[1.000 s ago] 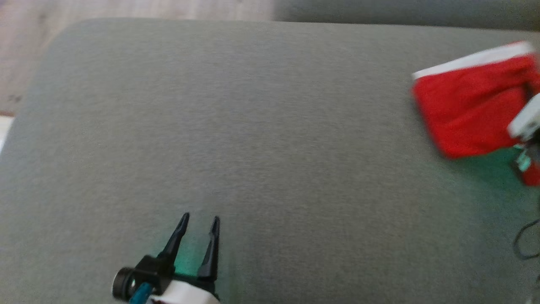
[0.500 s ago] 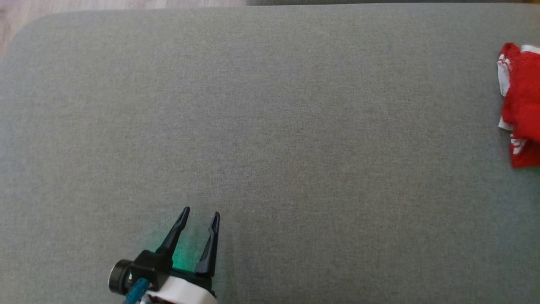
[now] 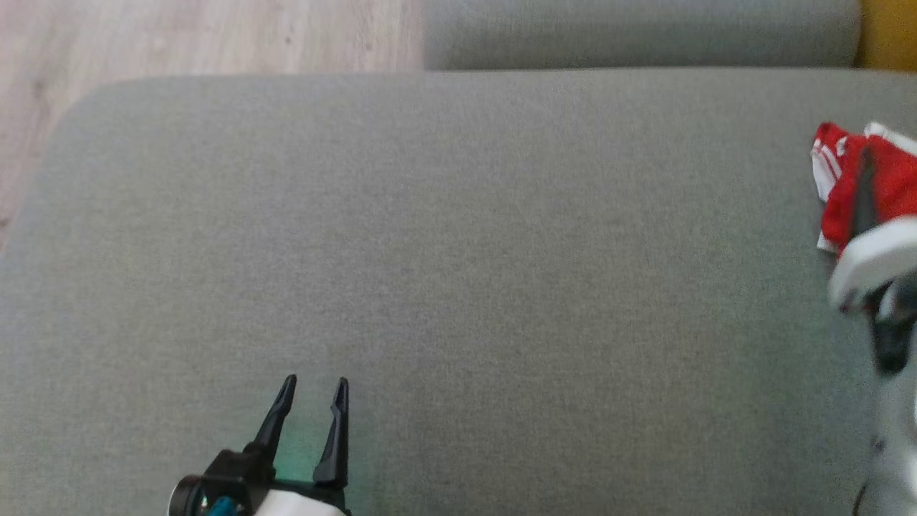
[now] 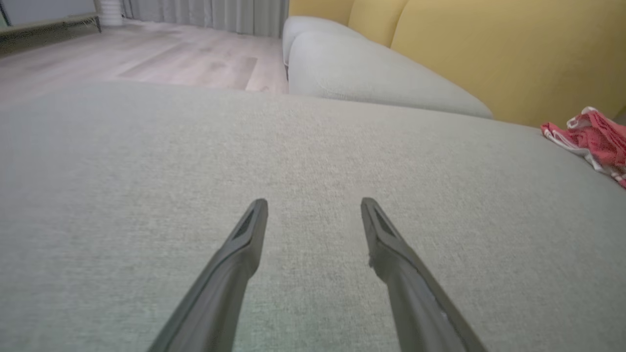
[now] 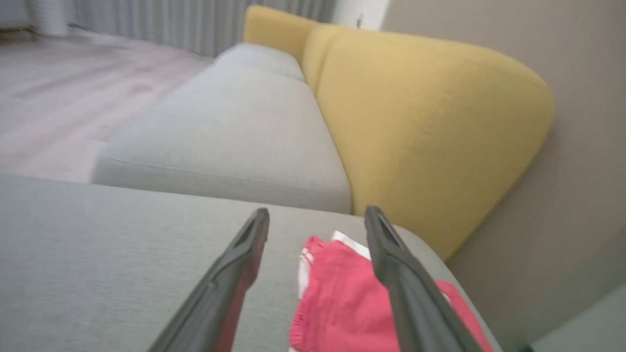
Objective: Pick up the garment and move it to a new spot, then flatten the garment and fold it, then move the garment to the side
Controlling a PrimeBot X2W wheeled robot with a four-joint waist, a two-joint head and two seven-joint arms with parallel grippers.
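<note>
Across most of the head view, a grey cushion (image 3: 458, 251). Along the upper right of the right wrist view, a yellow backrest (image 5: 415, 112). At the right edge of the head view, on the cushion's far right corner: the garment (image 3: 834, 179), red with white trim, bunched small, lying free of any grip. Long axis hard to call in that heap; roughly up-and-down the frame, white-striped edge toward upper left. Just above it, the right gripper (image 5: 317, 215), fingers wide apart, garment seen between them. At lower left, well apart from the garment, the left gripper (image 3: 315, 382), fingers likewise spread over bare cushion. Probably set aside already; for any regrasp, right arm far nearer.
</note>
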